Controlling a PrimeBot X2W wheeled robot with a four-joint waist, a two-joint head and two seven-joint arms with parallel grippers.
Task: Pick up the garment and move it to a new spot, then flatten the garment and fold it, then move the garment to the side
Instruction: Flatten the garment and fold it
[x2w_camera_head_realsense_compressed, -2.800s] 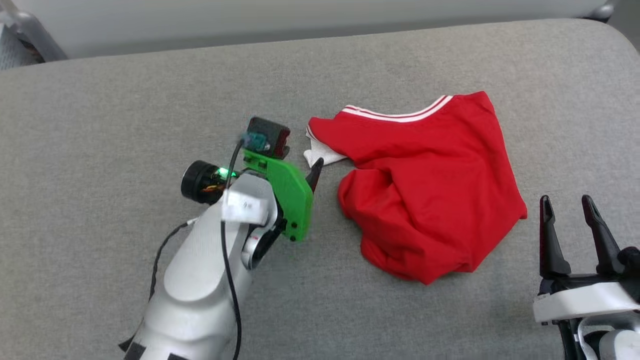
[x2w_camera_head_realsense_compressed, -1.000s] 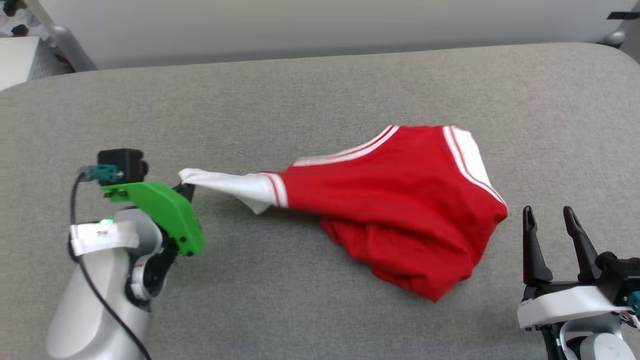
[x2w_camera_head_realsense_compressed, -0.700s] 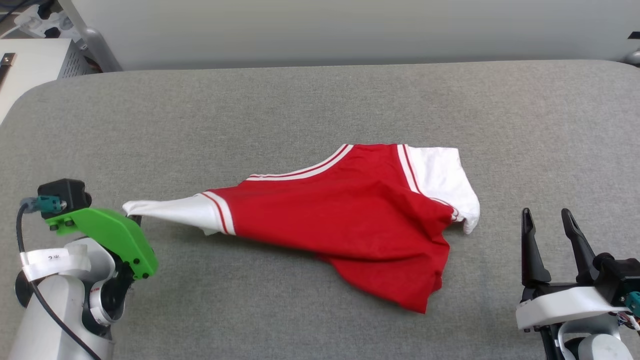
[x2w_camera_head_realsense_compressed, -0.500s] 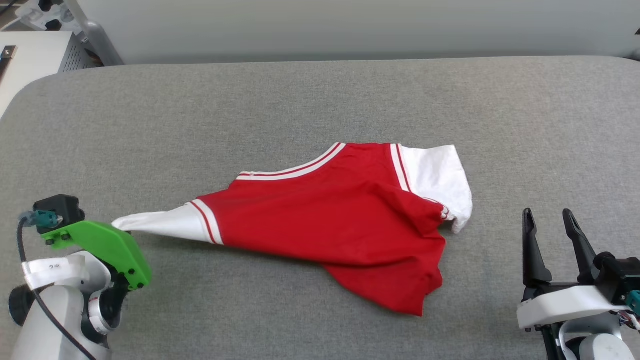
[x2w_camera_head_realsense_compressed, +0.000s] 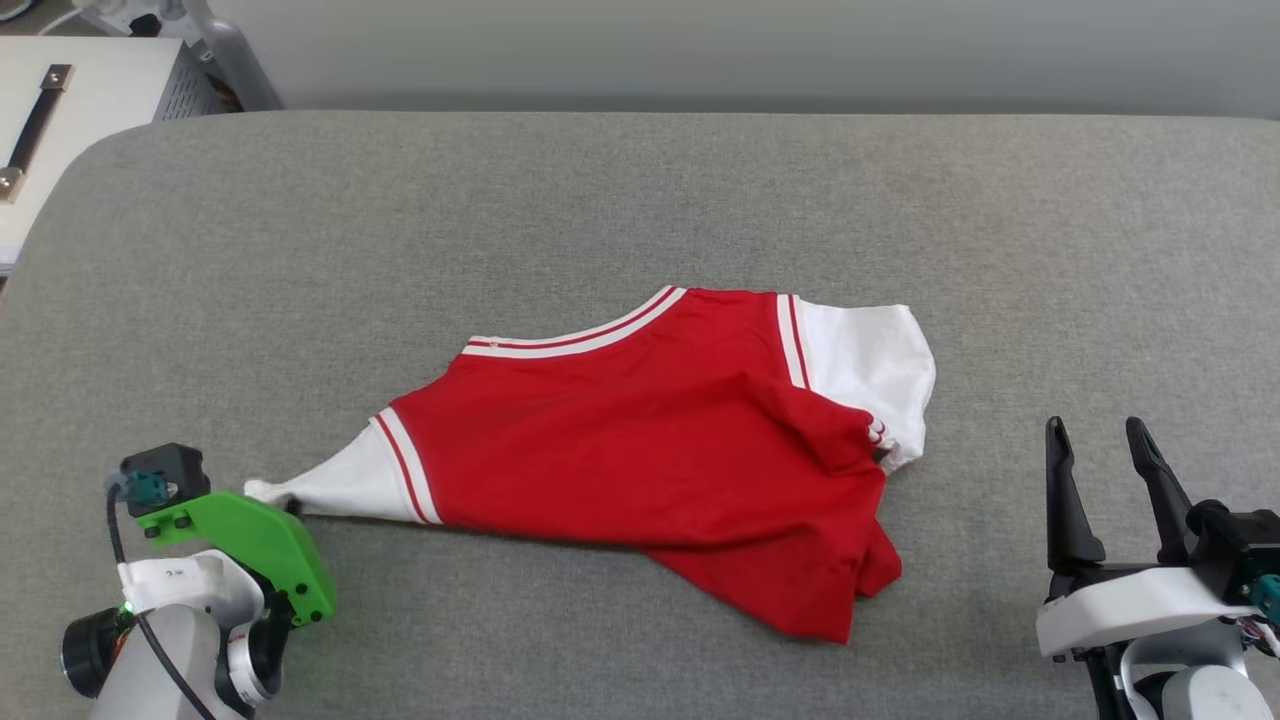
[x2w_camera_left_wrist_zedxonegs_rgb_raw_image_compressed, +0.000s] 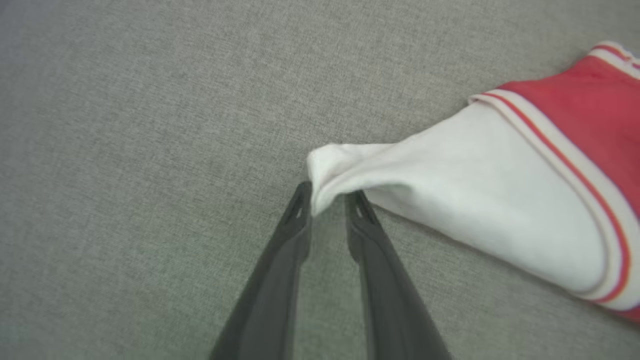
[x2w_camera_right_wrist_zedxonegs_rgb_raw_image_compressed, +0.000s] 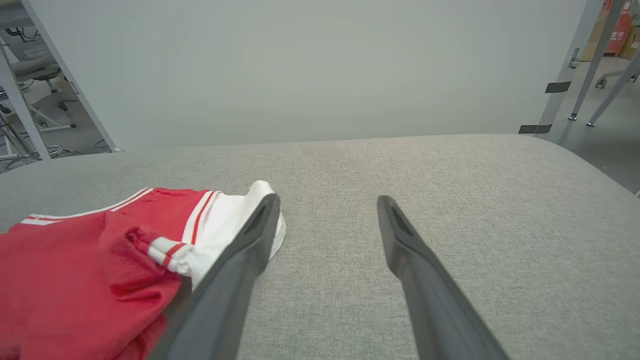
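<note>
Shirt (x2w_camera_head_realsense_compressed: 640, 470) is down on the tabletop (x2w_camera_head_realsense_compressed: 400, 200), mid-frame in the head view, not flat. Long axis runs lower left to right of centre. The pointed sleeve (x2w_camera_head_realsense_compressed: 345, 485) is drawn out at lower left, the far sleeve (x2w_camera_head_realsense_compressed: 865, 350) is at the right end, and the collar trim (x2w_camera_head_realsense_compressed: 580, 335) runs along the upper edge. Lower edge is bunched, with a red fold (x2w_camera_head_realsense_compressed: 820, 590) doubled over at the lower right.

Left hand (x2w_camera_left_wrist_zedxonegs_rgb_raw_image_compressed: 328, 192): in the left wrist view the jaws stand a little apart with the tip of the pointed sleeve right between the fingertips. Can't tell if that's a light pinch or cloth just lying there. The rest of the shirt runs away from it toward the right of the frame, so this hand sits at one extreme end of the long axis.

Right hand (x2w_camera_head_realsense_compressed: 1093, 428): lower right of the head view, jaws wide, nothing in them, off the cloth. Its wrist view has the far sleeve and red fold just left of its fingers; near, no contact that I can see.

My read: relocation looks about done, flattening is next. Key geometry: one hand off each end. Left is nearest the pointed sleeve, right is nearest the far sleeve and the red fold. That fold is the right hand's job; from the left it means reaching across the whole shirt. Length is drawn out, so the spread must go across the axis, toward the bottom of the frame.
</note>
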